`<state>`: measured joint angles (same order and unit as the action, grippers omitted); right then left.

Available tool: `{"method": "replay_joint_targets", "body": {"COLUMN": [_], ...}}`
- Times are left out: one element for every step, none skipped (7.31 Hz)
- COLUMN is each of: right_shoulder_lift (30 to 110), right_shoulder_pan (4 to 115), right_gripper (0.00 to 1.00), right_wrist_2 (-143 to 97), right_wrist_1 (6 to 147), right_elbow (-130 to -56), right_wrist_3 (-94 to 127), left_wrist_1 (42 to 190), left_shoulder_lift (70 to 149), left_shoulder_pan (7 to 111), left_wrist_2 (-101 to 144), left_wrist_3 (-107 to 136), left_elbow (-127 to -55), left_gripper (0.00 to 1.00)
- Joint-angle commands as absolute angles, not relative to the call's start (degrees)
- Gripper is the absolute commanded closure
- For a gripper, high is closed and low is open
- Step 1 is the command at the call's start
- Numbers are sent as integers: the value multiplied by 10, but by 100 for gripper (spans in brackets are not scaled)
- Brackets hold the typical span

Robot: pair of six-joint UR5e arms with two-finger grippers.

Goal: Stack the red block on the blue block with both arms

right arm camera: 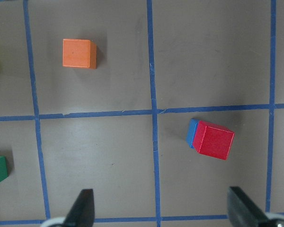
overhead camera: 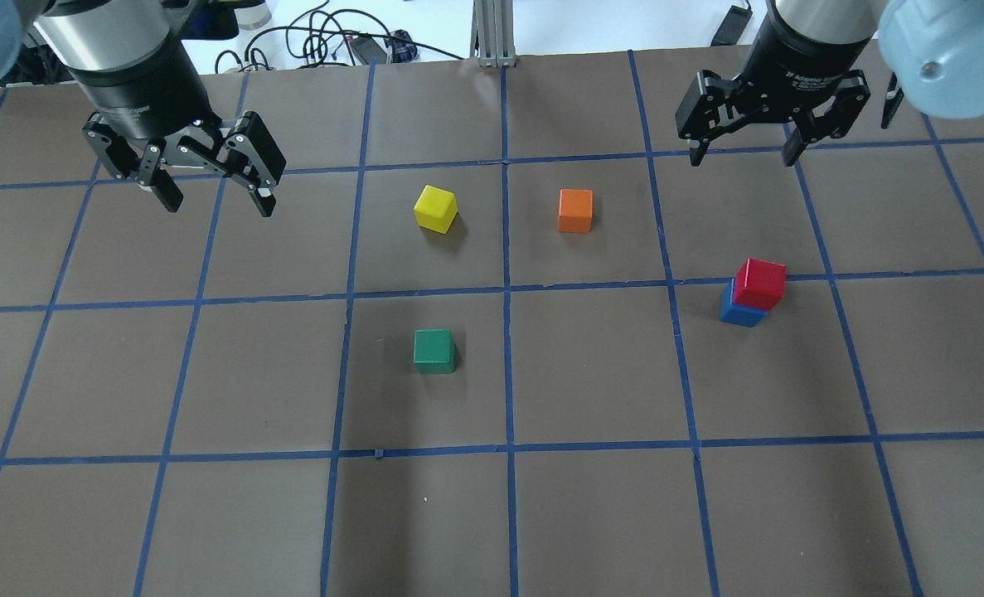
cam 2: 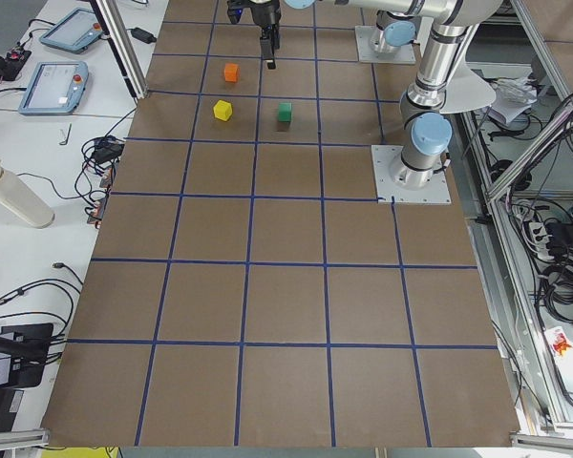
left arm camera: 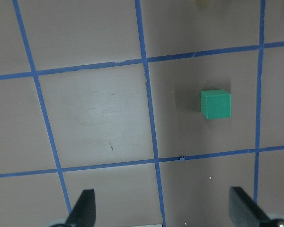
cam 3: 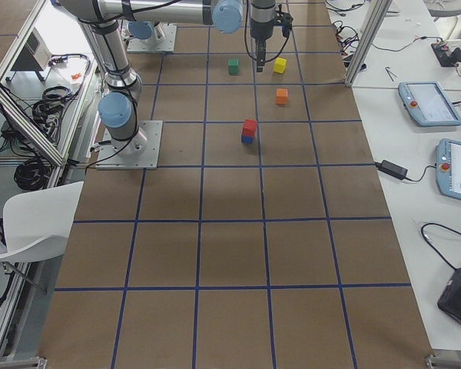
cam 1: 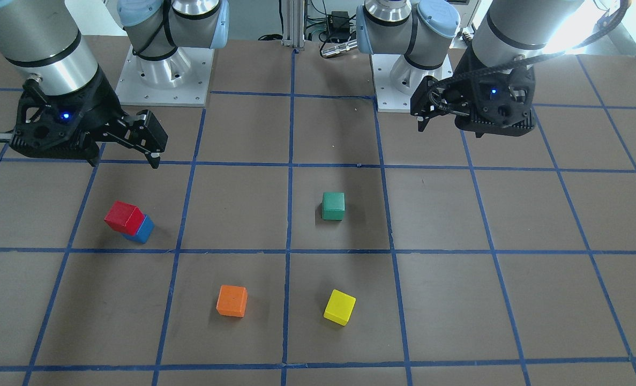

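Observation:
The red block (overhead camera: 761, 283) sits on top of the blue block (overhead camera: 736, 311), slightly offset, on the table's right half. The stack also shows in the front view, red (cam 1: 124, 216) over blue (cam 1: 143, 231), and in the right wrist view, red (right arm camera: 213, 140) over blue (right arm camera: 191, 132). My right gripper (overhead camera: 742, 157) is open and empty, raised beyond the stack and apart from it. Its fingers (right arm camera: 83, 208) frame the bottom of the right wrist view. My left gripper (overhead camera: 219, 203) is open and empty, raised over the table's far left.
A green block (overhead camera: 434, 351) lies left of centre. A yellow block (overhead camera: 436, 207) and an orange block (overhead camera: 575, 211) lie further out. The left wrist view shows the green block (left arm camera: 216, 104). Blue tape lines grid the brown table (overhead camera: 591, 514).

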<state>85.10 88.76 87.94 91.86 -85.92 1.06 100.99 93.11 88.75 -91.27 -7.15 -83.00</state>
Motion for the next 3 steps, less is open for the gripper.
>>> {"method": "replay_joint_targets", "body": {"right_shoulder_lift": [839,839,839], "right_shoulder_pan": [888,888,888], "right_gripper": [0,0,0], "right_wrist_2": [875,875,875], "right_wrist_1": [906,906,907], "right_elbow": [-837,-840,-837], "right_wrist_3": [11,11,11], "left_wrist_1": [956,948,944], "left_shoulder_lift": [925,927,933], "left_shoulder_pan": [888,888,888], "left_wrist_2": [-912,-910,-910], "left_wrist_3": [-71,-72,-69], "left_elbow": [-861,-867,-864], "left_gripper": [0,0,0]}}
